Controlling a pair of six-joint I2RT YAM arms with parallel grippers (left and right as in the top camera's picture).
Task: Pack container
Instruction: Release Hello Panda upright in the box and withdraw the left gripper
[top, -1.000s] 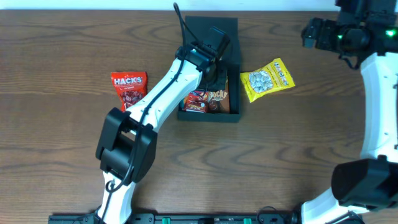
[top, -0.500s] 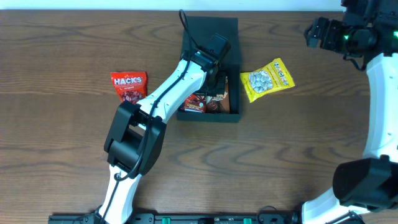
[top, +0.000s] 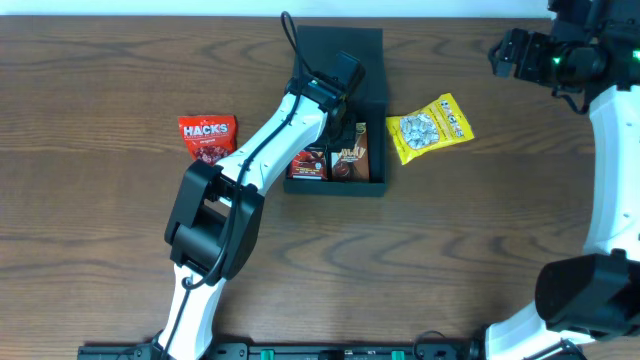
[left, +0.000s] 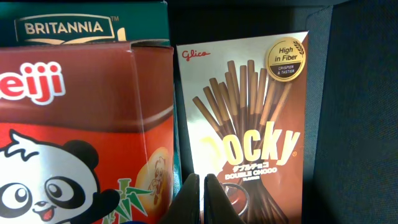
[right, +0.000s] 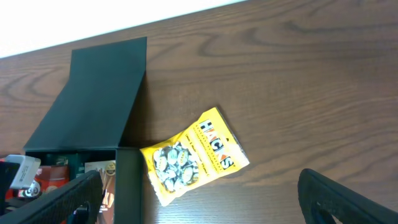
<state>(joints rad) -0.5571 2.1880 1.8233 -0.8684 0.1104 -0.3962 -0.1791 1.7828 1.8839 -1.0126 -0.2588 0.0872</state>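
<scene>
The container (top: 378, 100) is a dark box with its flap lid (top: 335, 45) folded back at the far side. Inside lie a red Meiji panda box (left: 81, 137), a brown Pocky box (left: 249, 124) and a teal Britannia packet (left: 93, 25). My left gripper (top: 338, 125) reaches down into the container. Its fingers (left: 200, 199) are shut with nothing between them, over the gap between the Meiji and Pocky boxes. My right gripper (top: 505, 55) hangs open at the far right, high above the table and apart from everything. A yellow Hacks packet (right: 193, 155) lies below it.
A red Hacks packet (top: 207, 137) lies on the wooden table left of the container. The yellow Hacks packet (top: 430, 127) lies just right of the container's wall (right: 127, 186). The left arm crosses the container's left side.
The left arm has shifted over the container. The Meiji and Pocky boxes, tilted before, now lie straight side by side. The right arm has barely moved.
</scene>
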